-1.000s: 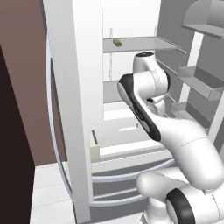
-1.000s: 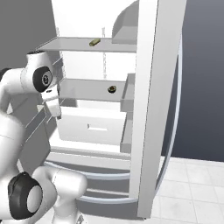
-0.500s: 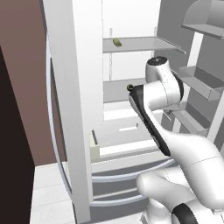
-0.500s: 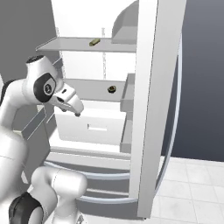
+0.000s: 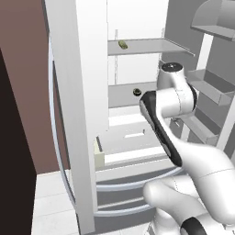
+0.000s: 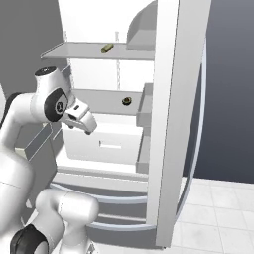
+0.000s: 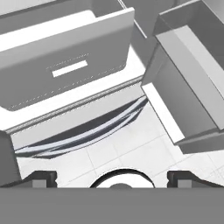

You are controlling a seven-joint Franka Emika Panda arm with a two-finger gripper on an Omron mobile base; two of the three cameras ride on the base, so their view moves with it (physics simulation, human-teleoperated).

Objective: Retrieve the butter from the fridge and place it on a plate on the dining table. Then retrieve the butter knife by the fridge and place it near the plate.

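Butter, a small yellowish stick on the open grey fridge's upper shelf, looks light and soft; grasp its long sides gently. Fingers spread wide, empty.

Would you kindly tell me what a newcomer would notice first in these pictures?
The fridge stands wide open, its white shelves nearly bare. The white arm rises in front, its open gripper empty before the crisper drawer. A small yellowish item lies on the top shelf, a dark round one below.
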